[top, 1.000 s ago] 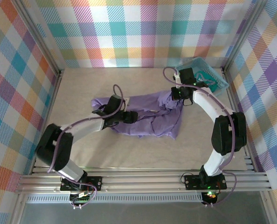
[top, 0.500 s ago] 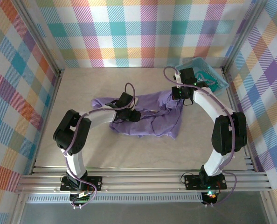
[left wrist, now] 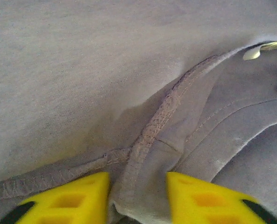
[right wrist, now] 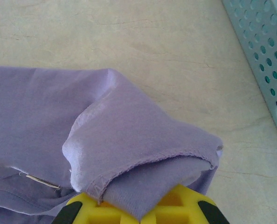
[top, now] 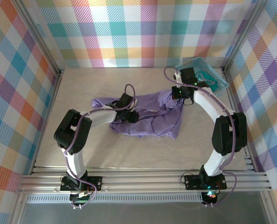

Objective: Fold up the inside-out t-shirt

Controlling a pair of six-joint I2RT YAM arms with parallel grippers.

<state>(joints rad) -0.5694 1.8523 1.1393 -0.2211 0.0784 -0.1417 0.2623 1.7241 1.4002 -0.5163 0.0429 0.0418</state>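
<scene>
Comparing the overhead view across the last second, the left arm has pulled its elbow up and inward, and the left gripper (top: 131, 114) has travelled rightward, from the left part of the inside-out t-shirt (top: 152, 119) to nearer its middle. Over the last half second the arm's posture is unchanged.

The jaws have narrowed over the same interval. In the left wrist view the yellow fingers (left wrist: 73, 198) stand either side of a raised seam (left wrist: 152, 130), with a fold of lavender cloth in the gap, not yet pressed between them. Finding: no pinch is taken on that fold yet; the jaws are still closing.

The right gripper (right wrist: 138, 205) has not moved. It is clamped on a rolled edge of the garment, the cloth emerging directly from between its fingers, near the teal basket (right wrist: 264, 60) but apart from it.

The shirt lies crumpled mid-table (top: 82, 84), between the two grippers, seams outward, with no fold made yet.

Assessment: only the right end now appears secured; a left grip as well should allow the cloth to be lifted and spread. Risk: the left pinch may take several layers, so the spread could come out bunched.
</scene>
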